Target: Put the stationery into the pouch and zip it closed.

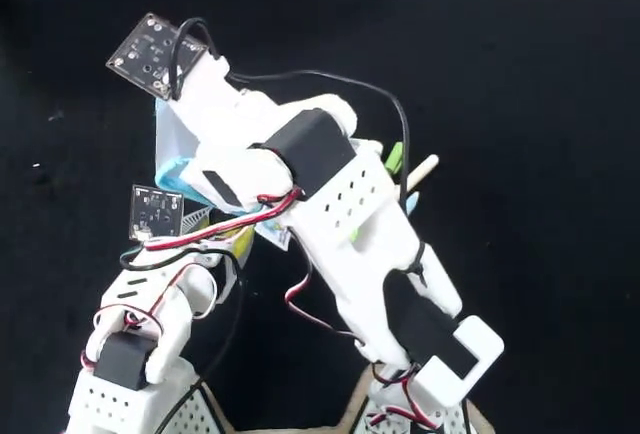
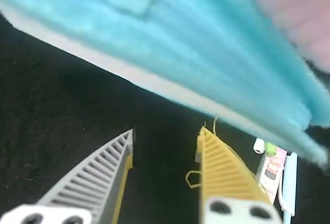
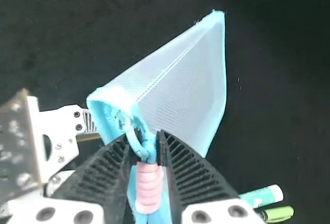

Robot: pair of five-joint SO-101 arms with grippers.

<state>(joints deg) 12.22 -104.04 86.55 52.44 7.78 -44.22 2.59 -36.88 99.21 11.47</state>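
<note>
Nearest the bases, the left gripper [image 2: 165,136], with one grey and one yellow ribbed finger, stands with its fingers apart and nothing between them. It sits low over the black cloth-covered table [image 1: 520,104], just under the near edge of the pouch.

Just beyond it is the translucent light-blue mesh pouch [image 3: 180,90], left of centre and lifted off the table. It hangs from the right gripper [image 3: 143,137], whose black ribbed fingers are clamped on the pink ribbed zip pull [image 3: 147,182] and its turquoise ring [image 3: 135,140].

The pouch looks light, soft and limp. It would probably sag and trail after the pull rather than hold its mouth open. The open gripper would do best to pinch the thick turquoise zip band at the corner, not the thin mesh, to give the zip something to run against.

To the right, and a little farther away, the stationery lies outside the pouch on the table, partly under the right arm. There is a green marker [image 1: 394,157], a cream stick [image 1: 422,168] and a pale blue pen [image 1: 412,202]. They look light, stiff and smooth and seem likely to roll, so each is best gripped across the barrel near mid-length.
</note>
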